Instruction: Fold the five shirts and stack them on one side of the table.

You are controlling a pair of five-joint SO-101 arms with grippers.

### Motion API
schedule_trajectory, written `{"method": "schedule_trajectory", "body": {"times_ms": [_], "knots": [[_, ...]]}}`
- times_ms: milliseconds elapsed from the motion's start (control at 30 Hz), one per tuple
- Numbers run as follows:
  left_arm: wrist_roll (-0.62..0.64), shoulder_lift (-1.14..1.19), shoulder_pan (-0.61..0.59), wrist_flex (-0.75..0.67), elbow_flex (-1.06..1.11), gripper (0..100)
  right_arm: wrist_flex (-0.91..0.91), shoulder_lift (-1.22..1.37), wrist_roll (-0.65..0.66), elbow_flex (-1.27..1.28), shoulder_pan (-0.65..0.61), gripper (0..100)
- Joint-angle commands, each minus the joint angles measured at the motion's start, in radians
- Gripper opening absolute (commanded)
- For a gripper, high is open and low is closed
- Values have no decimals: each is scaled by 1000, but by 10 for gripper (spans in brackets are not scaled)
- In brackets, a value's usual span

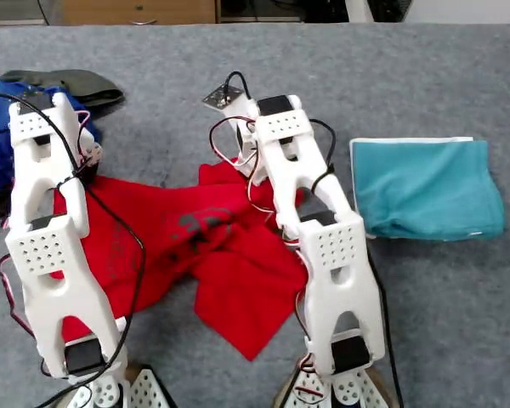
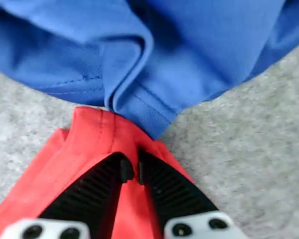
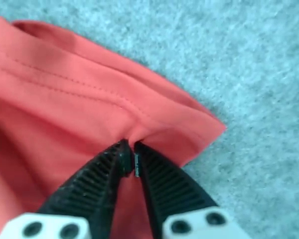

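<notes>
Pinching the crumpled red cotton shirt (image 1: 238, 297) at two separate spots along its far edge, both arms appear set up to lift it and spread it flat for folding. The left end effector (image 2: 131, 169) has its ribbed black jaws shut tight on a corner of the red fabric, right where a loose blue fabric shirt (image 2: 189, 50) touches and slightly overlaps that corner. The right end effector (image 3: 128, 157) is likewise closed on a hemmed corner of the same garment, with a small fold of cloth bunched between its tips. The red shirt lies in the middle of the grey carpeted table (image 1: 408, 76), between and partly under the two arms, rumpled, with one flap pointing toward the arm bases. A neatly folded teal shirt (image 1: 425, 187) sits apart on the right side, likely the start of the pile. The blue shirt and a dark olive garment (image 1: 76, 85) wait unfolded at the far left. Holding two corners at once probably serves to stretch that edge straight, though the blue shirt could get dragged along.
</notes>
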Motion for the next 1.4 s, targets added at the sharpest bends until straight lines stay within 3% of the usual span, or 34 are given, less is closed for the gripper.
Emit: {"method": "schedule_trajectory", "body": {"times_ms": [0,100,267,533,700,867,1200,1367], "knots": [[8,7,-5,12,21,19,-26,-35,6,1,5,9],[8,10,-31,34,84,50,-26,-35,6,1,5,9],[8,-21,-60,130,91,203,-26,-35,6,1,5,9],[-48,-222,-101,221,32,202,-26,-35,6,1,5,9],[-48,-214,-183,92,5,202,-26,-35,6,1,5,9],[-46,-137,-181,-12,6,202,-28,-35,6,1,5,9],[17,-94,-160,98,15,201,-28,-35,6,-1,5,9],[15,-93,-155,103,40,112,-28,-35,6,-1,5,9]]}}
